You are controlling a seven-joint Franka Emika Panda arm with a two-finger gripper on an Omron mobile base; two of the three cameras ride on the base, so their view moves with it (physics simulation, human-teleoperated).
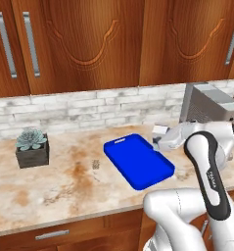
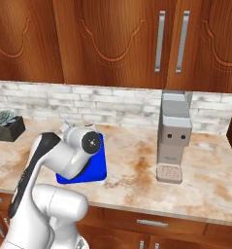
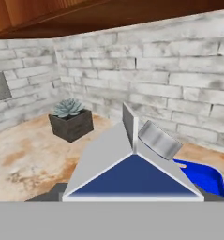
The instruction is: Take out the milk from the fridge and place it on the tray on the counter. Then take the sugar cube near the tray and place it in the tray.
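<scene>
Beige counter, brick backsplash behind. Held the milk between the gripper fingers, above the blue tray's far edge. Sugar cube just left of it.

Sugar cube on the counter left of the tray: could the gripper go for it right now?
Probably not yet. The gripper is shut on the milk, held over the tray's far end. The sugar cube itself sits uncovered on the counter, so the way looks free once the milk is released.
</scene>
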